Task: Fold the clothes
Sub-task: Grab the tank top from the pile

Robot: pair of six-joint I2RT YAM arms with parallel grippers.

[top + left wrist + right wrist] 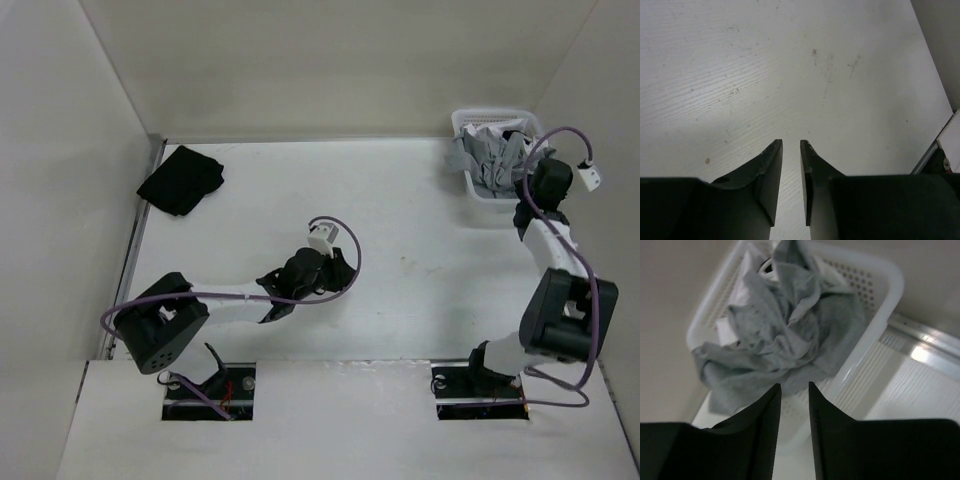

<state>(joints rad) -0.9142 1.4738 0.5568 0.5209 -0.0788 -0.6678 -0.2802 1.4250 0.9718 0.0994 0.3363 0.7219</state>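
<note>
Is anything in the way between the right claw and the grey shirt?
Nothing visible. The grey shirt lies on top in the white basket, spilling over its rim, right ahead of the right gripper.

Robot lab, white table [420,300], bare walls [320,70], 2 bolted arms [235,297]

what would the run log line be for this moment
grey shirt: crumpled in white basket | right gripper: open, at basket | left gripper: open, over table
</note>
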